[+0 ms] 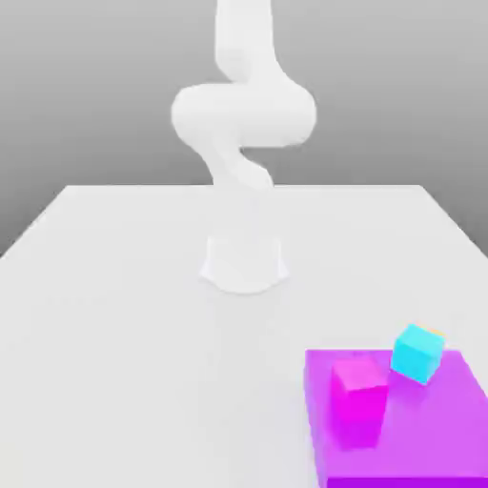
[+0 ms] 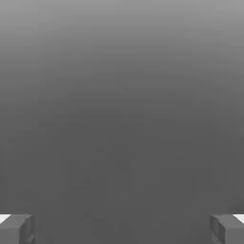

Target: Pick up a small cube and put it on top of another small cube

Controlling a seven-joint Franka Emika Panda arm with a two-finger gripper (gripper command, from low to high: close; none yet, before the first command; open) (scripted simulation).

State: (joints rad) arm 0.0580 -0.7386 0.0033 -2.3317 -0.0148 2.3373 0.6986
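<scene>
Orange cube (image 1: 434,332) mostly hidden behind the cyan cube (image 1: 417,354); hand (image 2: 122,229) spread wide, grasping nothing.

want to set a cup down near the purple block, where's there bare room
Bare tabletop lies from the robot's base toward the purple block, and across the exterior view's left. The block's top is crowded: magenta cube, cyan cube, a sliver of orange behind the cyan.
</scene>
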